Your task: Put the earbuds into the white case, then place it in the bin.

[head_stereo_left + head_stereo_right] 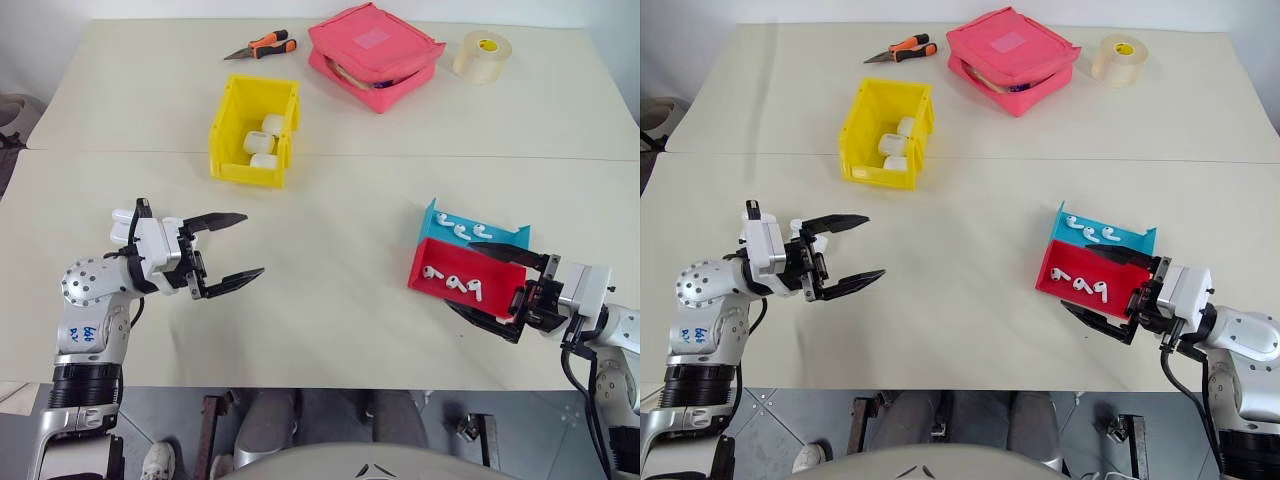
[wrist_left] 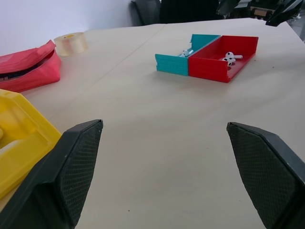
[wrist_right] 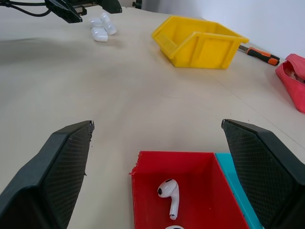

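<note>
Table (image 1: 330, 230) work is at the start: both grippers, left (image 1: 226, 248) and right (image 1: 492, 290), gape empty; next, picking earbuds (image 1: 452, 283) from the tray (image 1: 430, 262).

The surface (image 1: 330, 210) is pale cream, with a seam running across it under the yellow bin (image 1: 255, 130). That bin stands on the left half, astride the seam. Behind it, near the far edge, lie orange-handled pliers (image 1: 262, 46). To their right rests the pink zip pouch (image 1: 375, 55), and further right a roll of clear tape (image 1: 485, 55). On the near right sits the shallow red-and-teal tray (image 1: 465, 260), its teal part farther back. On the near left, a cluster of small white cases (image 3: 101, 27) rests directly on the surface.
</note>
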